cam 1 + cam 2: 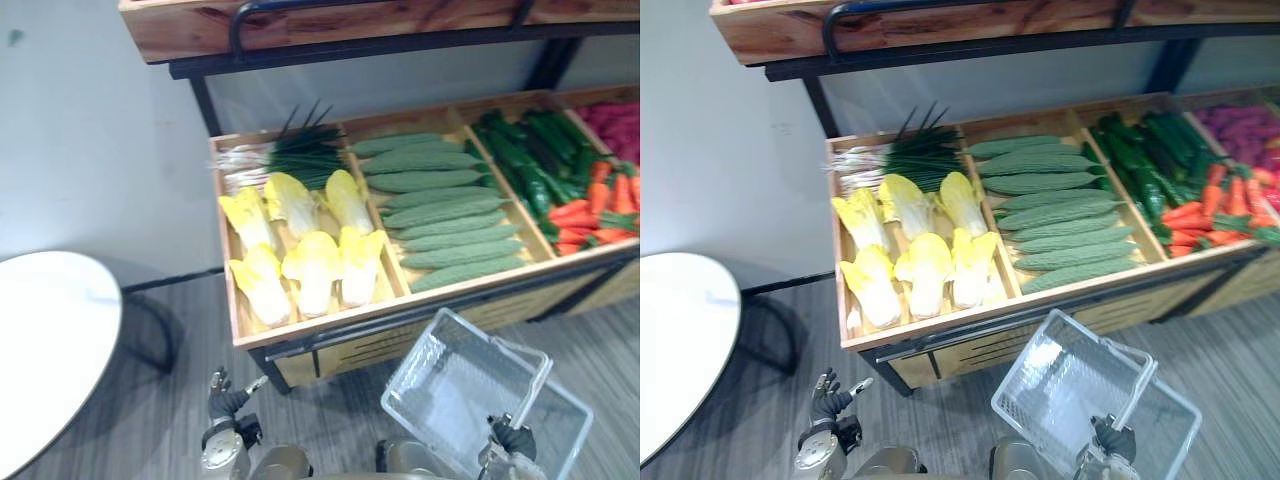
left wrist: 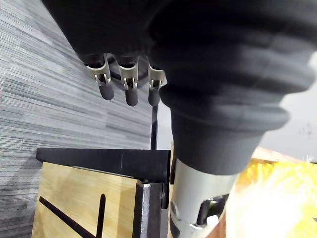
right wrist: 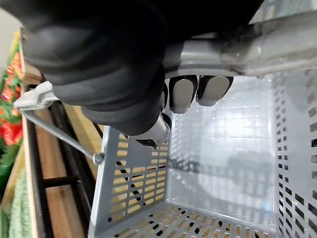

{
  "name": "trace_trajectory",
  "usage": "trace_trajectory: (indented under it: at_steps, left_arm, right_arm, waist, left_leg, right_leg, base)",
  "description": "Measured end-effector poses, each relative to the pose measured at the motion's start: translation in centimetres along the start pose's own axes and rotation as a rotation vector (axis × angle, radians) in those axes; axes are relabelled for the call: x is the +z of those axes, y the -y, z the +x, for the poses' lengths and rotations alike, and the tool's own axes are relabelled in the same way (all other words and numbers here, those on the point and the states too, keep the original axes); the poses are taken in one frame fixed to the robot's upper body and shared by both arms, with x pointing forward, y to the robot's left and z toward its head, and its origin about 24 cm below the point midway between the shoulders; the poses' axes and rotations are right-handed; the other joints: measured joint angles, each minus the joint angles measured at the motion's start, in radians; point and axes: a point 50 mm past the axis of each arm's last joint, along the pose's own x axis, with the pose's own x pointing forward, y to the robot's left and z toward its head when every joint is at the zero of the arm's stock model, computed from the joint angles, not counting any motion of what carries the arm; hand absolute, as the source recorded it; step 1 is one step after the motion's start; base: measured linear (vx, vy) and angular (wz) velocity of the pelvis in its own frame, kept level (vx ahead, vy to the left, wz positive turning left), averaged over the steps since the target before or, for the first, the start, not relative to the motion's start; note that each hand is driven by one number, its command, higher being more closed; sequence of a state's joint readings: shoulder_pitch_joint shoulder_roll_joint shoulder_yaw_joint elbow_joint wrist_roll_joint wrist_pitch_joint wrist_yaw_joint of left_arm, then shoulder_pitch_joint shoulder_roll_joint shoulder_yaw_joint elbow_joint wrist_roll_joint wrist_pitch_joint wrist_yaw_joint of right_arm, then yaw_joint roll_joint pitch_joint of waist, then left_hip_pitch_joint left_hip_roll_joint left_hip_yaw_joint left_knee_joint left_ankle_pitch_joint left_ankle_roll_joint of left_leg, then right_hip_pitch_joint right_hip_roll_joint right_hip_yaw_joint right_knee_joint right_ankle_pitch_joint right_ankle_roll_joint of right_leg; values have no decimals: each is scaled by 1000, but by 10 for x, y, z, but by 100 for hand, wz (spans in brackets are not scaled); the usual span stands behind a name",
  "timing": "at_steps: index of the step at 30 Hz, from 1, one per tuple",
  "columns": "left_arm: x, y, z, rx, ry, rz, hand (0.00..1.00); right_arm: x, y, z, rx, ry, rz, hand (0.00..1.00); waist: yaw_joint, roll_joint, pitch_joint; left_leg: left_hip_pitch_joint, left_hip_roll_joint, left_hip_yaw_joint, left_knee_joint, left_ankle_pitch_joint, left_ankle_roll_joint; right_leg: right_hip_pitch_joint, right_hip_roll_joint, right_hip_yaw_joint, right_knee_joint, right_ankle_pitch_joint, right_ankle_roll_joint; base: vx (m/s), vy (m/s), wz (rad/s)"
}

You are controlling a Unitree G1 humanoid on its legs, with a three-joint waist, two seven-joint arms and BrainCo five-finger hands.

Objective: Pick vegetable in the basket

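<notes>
A wooden produce stand [image 1: 330,325] holds yellow-white cabbages [image 1: 312,266], bumpy green gourds [image 1: 440,212], scallions [image 1: 290,155], dark green vegetables [image 1: 530,160] and carrots [image 1: 592,210]. Below its front edge hangs a clear plastic basket [image 1: 1060,385], tilted and with nothing inside [image 3: 228,148]. My right hand [image 1: 512,440] is shut on the basket handle [image 3: 247,49], fingers curled over it. My left hand [image 1: 828,395] hovers low in front of the stand's left corner, fingers [image 2: 130,87] relaxed and holding nothing.
A round white table [image 1: 45,340] stands at the left on a dark frame. An upper wooden shelf [image 1: 350,22] with a black rail overhangs the back of the stand. Purple-red produce [image 1: 615,125] fills the far right bin. Grey striped floor [image 1: 180,420] lies below.
</notes>
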State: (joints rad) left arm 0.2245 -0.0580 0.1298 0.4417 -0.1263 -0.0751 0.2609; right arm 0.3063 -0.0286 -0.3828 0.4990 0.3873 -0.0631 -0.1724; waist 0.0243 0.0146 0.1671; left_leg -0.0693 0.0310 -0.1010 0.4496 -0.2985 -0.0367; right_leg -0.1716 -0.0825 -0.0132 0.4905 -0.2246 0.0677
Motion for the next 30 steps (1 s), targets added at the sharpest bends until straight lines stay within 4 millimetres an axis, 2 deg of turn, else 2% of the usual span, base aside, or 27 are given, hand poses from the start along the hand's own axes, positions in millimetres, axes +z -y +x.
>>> trace_trajectory:
  at_steps: [2, 3, 4, 8, 10, 14, 16, 17, 22, 26, 28, 29, 30]
  left_arm:
    - [4, 0, 2, 4, 11, -29, 0]
    - [10, 1, 2, 2, 31, -48, 0]
    - [16, -1, 0, 5, 60, -62, 0]
    - [35, -8, -4, 8, 153, -69, 0]
    - [61, -8, -8, -8, 268, -80, 0]
    - [105, -5, -18, -55, 470, -117, 0]
    - [121, 4, -23, -98, 537, -128, 0]
    - [131, 16, -25, -149, 577, -128, 0]
    - [152, 54, -27, -277, 654, -90, 0]
    - [153, 83, -15, -324, 638, 17, 0]
    - [152, 93, -9, -339, 618, 61, 0]
    - [151, 116, 8, -353, 576, 200, 0]
    - [153, 120, 13, -351, 570, 244, 0]
  right_arm:
    - [-11, 15, -3, -54, -44, 26, 100]
    - [-15, 21, -5, -72, -58, 40, 100]
    - [-15, 23, -5, -81, -63, 59, 100]
    - [-18, 22, -7, -77, -73, 80, 100]
    - [-21, 22, -8, -63, -82, 83, 100]
    - [-28, 29, -13, -77, -104, 88, 100]
    - [-29, 31, -15, -76, -108, 87, 100]
    - [-30, 30, -15, -69, -110, 87, 100]
    - [-31, 23, -14, -34, -113, 68, 100]
    - [-27, 16, -12, 3, -100, 35, 100]
    - [-26, 14, -11, 7, -94, 33, 100]
    - [-19, 6, -6, 29, -76, 28, 100]
    - [-15, 2, -3, 40, -64, 30, 100]
  waist:
    - [-13, 5, 1]
    - [-11, 3, 1]
    - [-7, -7, 3]
    - [-7, -14, -2]
    - [-8, -16, -8]
    - [-9, -43, -30]
    - [-10, -46, -37]
    - [-11, -47, -45]
    - [-22, -41, -68]
    - [-61, -30, -85]
    - [-71, -23, -91]
    - [-119, -22, -91]
    - [-128, -22, -90]
  left_leg:
    - [26, 71, 205, -62, 35, 18]
    - [41, 96, 273, -87, 39, 17]
    - [46, 95, 299, -117, 62, 4]
    - [48, 89, 294, -133, 68, 1]
    - [49, 83, 294, -150, 76, -4]
    - [48, 65, 268, -173, 103, -6]
    - [51, 60, 260, -177, 105, -7]
    - [57, 55, 263, -194, 113, -8]
    - [100, 53, 293, -278, 147, -19]
    - [136, 62, 328, -349, 172, -32]
    - [142, 63, 349, -373, 178, -37]
    - [142, 67, 387, -416, 198, -46]
    - [132, 68, 399, -417, 198, -46]
  right_leg:
    - [53, -27, -96, -34, -4, -19]
    - [66, -33, -125, -46, -5, -22]
    - [72, -41, -131, -55, -5, -25]
    - [101, -42, -136, -114, 26, -21]
    - [111, -42, -137, -148, 43, -16]
    - [124, -55, -155, -166, 52, -7]
    - [135, -57, -159, -177, 51, -6]
    - [135, -56, -159, -182, 51, -6]
    - [140, -44, -142, -208, 60, -8]
    - [128, -22, -106, -217, 64, -12]
    - [108, -9, -83, -214, 65, -14]
    - [58, 13, -35, -206, 67, -18]
    - [38, 18, -22, -200, 67, -18]
  base:
    - [36, -190, 134]
    - [-35, -131, 92]
    - [-68, -52, 47]
    - [-86, 53, 8]
    - [-21, 64, 8]
    - [50, 36, 18]
    - [63, 18, 13]
    - [45, 8, 2]
    - [18, -13, -10]
    - [23, -41, -29]
    - [64, -40, -52]
    - [97, -47, -67]
    - [111, -52, -74]
